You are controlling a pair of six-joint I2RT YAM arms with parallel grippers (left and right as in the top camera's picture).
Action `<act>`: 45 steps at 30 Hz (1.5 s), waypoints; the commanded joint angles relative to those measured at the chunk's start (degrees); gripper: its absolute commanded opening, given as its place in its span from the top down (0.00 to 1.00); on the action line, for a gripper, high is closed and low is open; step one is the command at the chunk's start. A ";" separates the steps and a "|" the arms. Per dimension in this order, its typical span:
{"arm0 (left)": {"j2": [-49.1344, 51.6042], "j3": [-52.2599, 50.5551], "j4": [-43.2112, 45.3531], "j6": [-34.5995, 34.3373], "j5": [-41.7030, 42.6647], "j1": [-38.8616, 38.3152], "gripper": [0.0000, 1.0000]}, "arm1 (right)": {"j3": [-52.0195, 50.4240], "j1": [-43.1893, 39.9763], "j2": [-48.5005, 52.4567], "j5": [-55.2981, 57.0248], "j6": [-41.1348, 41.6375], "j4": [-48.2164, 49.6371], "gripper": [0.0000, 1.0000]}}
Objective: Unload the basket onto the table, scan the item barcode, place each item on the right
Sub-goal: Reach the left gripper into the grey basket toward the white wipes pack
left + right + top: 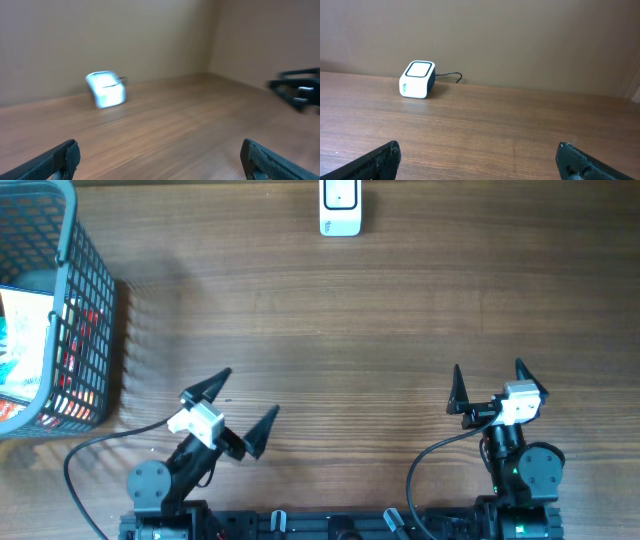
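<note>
Inside a grey mesh basket (pixel 100 350) at the left edge of the worktop (pixel 350 320) lie printed packets (pixel 22 340): one white and blue, and one red that shows through the mesh. No barcode can be made out on them.

Well apart from the basket, at the far edge of the worktop and near its middle, sits a small white barcode scanner (pixel 340 207). It has a rounded top panel with a dark outline. In the right wrist view, a thin dark cable (pixel 451 75) runs out from behind it along the plain brown wall.

Both arms sit at the near edge, far from the scanner, the left one close to the basket. The left hand (pixel 247 393) is angled up and to the right, its two black pointed fingers spread wide with nothing between them. The right hand (pixel 488 370) points straight towards the far edge, its fingers also spread wide and empty.

The left wrist view is blurred; it shows the scanner as a white smear and part of the right arm at the right edge.
</note>
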 commanded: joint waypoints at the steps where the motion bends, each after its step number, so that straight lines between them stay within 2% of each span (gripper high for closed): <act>1: -0.42 -0.13 7.72 -2.73 12.35 -0.26 0.00 | -0.04 -0.37 -0.17 0.98 0.90 0.11 0.00; 4: -0.42 -0.07 16.17 -9.11 12.35 -0.26 0.00 | -0.04 -0.37 -0.17 0.98 0.90 0.11 0.00; 7: -0.42 1.64 19.17 -11.10 12.20 -0.20 0.00 | -0.04 -0.37 -0.17 0.98 0.90 0.11 0.00; 10: -0.35 6.38 15.04 -10.71 9.55 0.28 0.00 | -0.04 -0.37 -0.17 0.98 0.90 0.11 0.00; 12: 0.42 10.97 10.03 -7.89 6.99 1.27 0.00 | -0.04 -0.37 -0.17 0.98 0.90 0.11 0.00; 15: 4.20 21.00 -1.25 -0.61 1.49 3.65 0.00 | -0.04 -0.37 -0.11 0.98 0.90 0.11 0.00; 20: 13.35 37.22 -17.42 5.62 -10.08 6.23 0.00 | -0.04 -0.37 -0.09 0.98 0.87 0.11 0.00; 23: 17.75 43.82 -17.14 6.12 -9.57 6.19 0.00 | -0.04 -0.35 -0.09 0.98 0.92 0.11 0.00; 28: 18.84 47.60 -12.09 6.12 -9.68 6.21 0.00 | -0.04 -0.35 -0.09 0.98 0.87 0.11 0.00; 31: 21.79 53.44 -14.38 5.99 -16.35 6.21 0.00 | -0.04 -0.37 -0.09 0.98 0.90 0.11 0.00; 33: 25.66 58.66 -18.88 4.35 -22.56 6.21 0.00 | -0.04 -0.37 -0.09 0.98 0.90 0.11 0.00; 35: 33.14 68.06 -26.80 4.72 -26.75 6.21 0.00 | -0.04 -0.37 -0.09 0.98 0.87 0.11 0.00; 37: 42.99 80.70 -36.89 4.87 -28.83 6.21 0.00 | -0.04 -0.37 -0.09 0.98 0.90 0.11 0.00; 41: 65.44 110.73 -60.17 10.73 -33.42 6.21 0.00 | -0.04 -0.37 -0.09 0.98 0.90 0.11 0.00; 45: 81.79 133.94 -74.44 15.54 -35.28 6.27 0.00 | -0.04 -0.37 -0.09 0.98 0.90 0.11 0.00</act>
